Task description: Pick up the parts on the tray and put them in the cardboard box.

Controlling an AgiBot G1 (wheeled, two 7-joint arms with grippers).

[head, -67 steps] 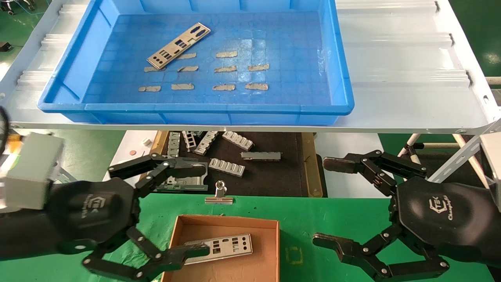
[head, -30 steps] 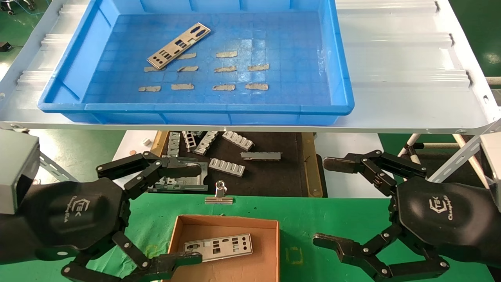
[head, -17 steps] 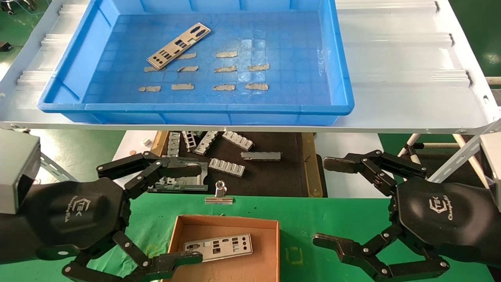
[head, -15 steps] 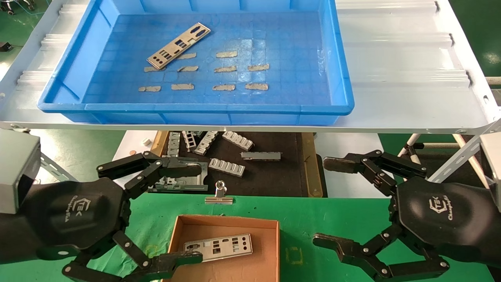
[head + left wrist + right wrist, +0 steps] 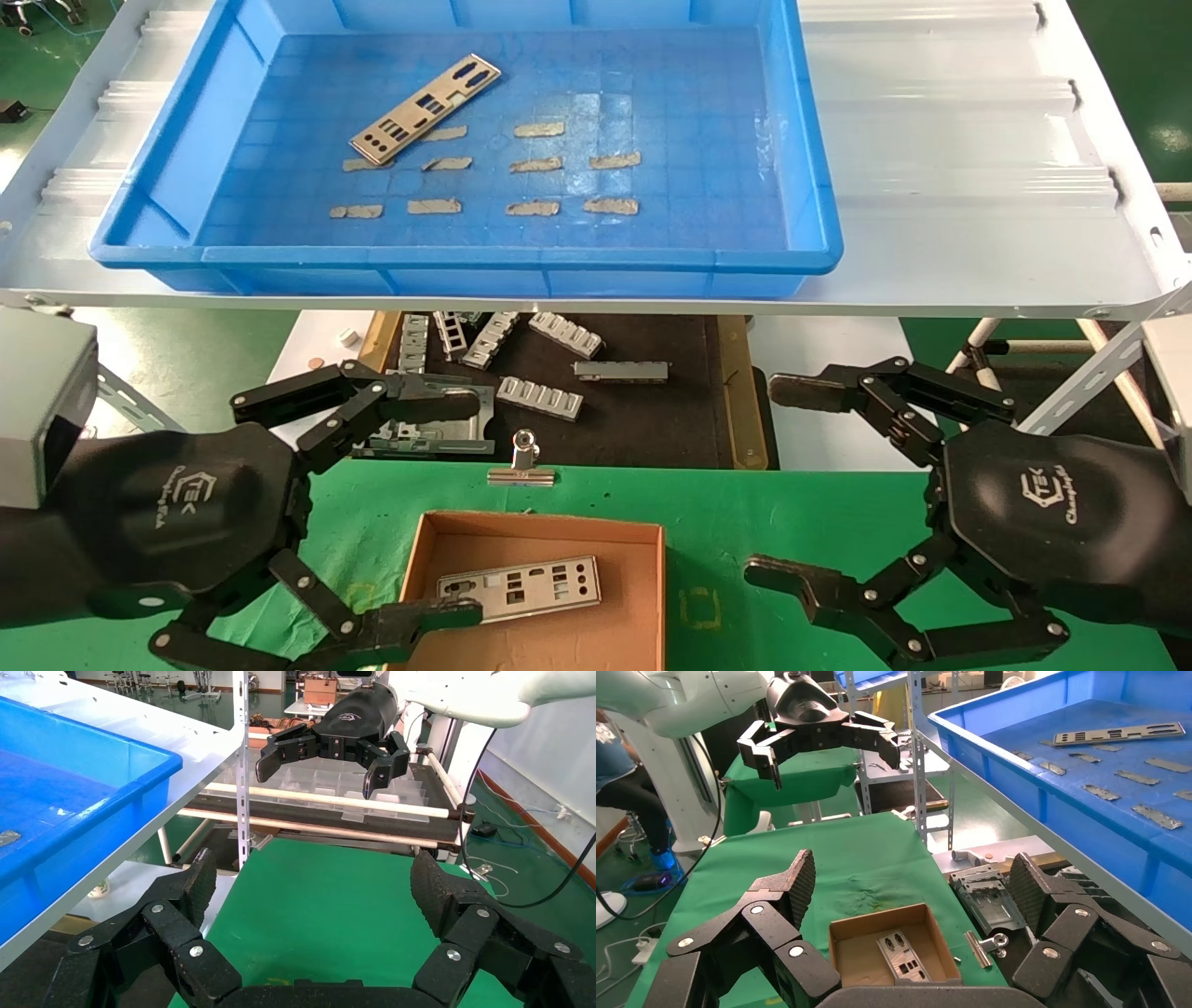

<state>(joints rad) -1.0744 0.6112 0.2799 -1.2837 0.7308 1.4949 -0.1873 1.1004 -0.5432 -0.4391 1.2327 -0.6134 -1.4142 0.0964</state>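
One silver part lies slanted on the far left floor of the blue tray, and shows again in the right wrist view. Another part lies flat inside the cardboard box on the green cloth; the right wrist view shows this part and the box below it. My left gripper hovers open just left of the box, with nothing between its fingers. My right gripper hangs open and empty to the right of the box.
The tray rests on a white ridged shelf above the table. Under it, ribbed grey blocks and a framed bracket lie on a black mat. A binder clip sits behind the box. Tan tape scraps dot the tray floor.
My left arm drew back to the left, its lower finger sliding off the part in the box; for the last second it has held still. The right arm has not moved.
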